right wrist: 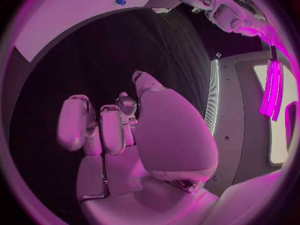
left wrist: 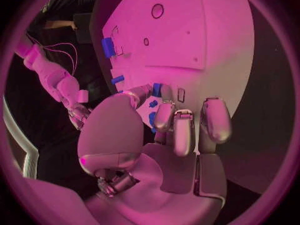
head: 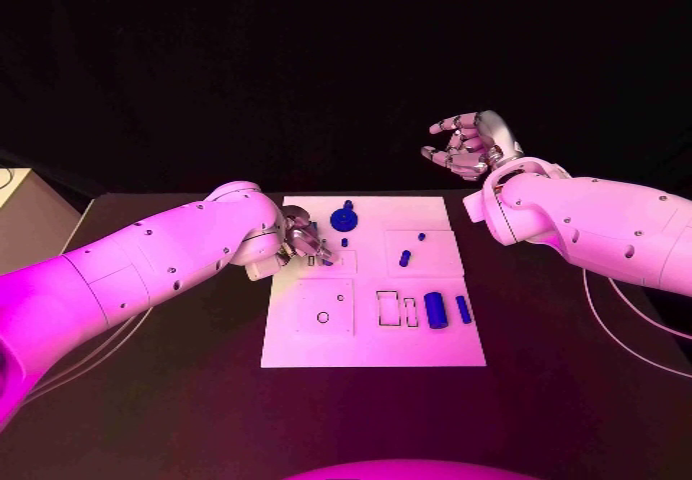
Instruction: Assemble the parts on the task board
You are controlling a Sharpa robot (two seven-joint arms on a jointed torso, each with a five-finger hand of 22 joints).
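The black table [head: 173, 400] is the biggest thing here, flat and dark. In its middle lies the task board [head: 372, 345], a smooth white plate with little black outlines shaped like circles and boxes. I think each outline is made to fit one part.

The left arm [head: 144, 265] comes in from the left, and the left hand [head: 300, 242] sits low over the far left part of the board. Its shiny silver fingers [left wrist: 183, 130] are bent close around small blue pieces, maybe to pick one up or push it in. I cannot tell if it really holds one.

The right arm [head: 606, 225] bends up on the right. The right hand [head: 469, 143] is high in the air, past the far right corner of the board. Its fingers are partly curled and it holds nothing. It seems to be waiting out of the way.

The parts are small, blue and smooth. A round knob [head: 343, 217] stands near the far edge. A fat peg [head: 436, 310] and a thin bar [head: 463, 309] lie near the right side, and two tiny bits [head: 405, 257] sit further back.
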